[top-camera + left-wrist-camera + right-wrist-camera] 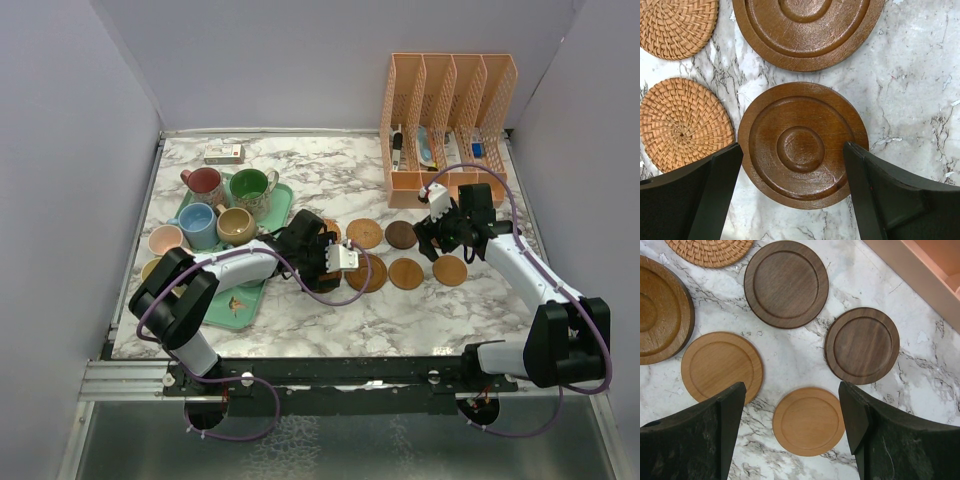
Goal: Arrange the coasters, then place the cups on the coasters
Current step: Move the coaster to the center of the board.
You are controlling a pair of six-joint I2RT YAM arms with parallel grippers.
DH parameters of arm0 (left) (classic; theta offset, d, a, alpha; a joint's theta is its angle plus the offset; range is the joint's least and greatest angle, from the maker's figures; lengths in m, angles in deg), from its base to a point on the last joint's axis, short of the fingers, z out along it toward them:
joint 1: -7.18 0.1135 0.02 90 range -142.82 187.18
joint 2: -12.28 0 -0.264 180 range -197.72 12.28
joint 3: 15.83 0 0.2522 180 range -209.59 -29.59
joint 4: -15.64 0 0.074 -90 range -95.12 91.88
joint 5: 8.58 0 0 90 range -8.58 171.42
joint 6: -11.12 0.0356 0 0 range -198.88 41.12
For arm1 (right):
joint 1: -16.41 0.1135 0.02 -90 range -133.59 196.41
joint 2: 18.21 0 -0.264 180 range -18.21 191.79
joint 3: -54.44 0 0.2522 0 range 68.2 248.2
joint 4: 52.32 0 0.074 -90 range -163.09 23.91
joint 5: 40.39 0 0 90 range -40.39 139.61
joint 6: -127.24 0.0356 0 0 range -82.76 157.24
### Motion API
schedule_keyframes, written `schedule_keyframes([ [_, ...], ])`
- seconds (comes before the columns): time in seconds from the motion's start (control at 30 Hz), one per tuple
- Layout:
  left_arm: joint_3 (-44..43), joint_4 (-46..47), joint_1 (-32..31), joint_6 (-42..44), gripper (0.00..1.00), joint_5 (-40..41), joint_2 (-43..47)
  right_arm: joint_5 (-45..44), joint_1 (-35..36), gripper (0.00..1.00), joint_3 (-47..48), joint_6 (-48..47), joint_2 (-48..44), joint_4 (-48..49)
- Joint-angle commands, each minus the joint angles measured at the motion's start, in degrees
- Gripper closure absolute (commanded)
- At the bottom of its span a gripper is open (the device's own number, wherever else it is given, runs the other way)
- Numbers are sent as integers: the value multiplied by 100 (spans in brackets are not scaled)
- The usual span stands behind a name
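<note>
Wooden, woven round coasters (406,272) out; colourful ceramic cups (249,186) not yet placed; left gripper (792,149), right gripper (791,389) agape, empty.

A bench (330,170) of white marble veined in grey sits between pale lilac walls (300,60). A mint-green tray (228,308) lies at an angle on its left half. Just behind the tray, near the back edge, is a small flat box (224,153). At the back right stands a peach file rack (445,100) with four slots, holding pens and other small items.
</note>
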Motion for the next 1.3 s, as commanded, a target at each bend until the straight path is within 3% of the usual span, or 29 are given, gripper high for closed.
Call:
schedule_keyframes([
  [0.0, 127, -534, -51, 176, 14, -242, -20, -59, -23, 23, -69, -44, 34, 21],
  [0.63, 80, -742, -49, 246, 14, -458, 55, -32, -26, 24, -59, -59, 80, -14],
  [0.93, 37, -369, -51, -4, 14, 214, 41, -24, -22, 23, -58, -58, 88, -23],
  [1.27, 38, -282, -40, -22, 14, 356, 64, -6, -22, 24, -50, -57, 100, -31],
])
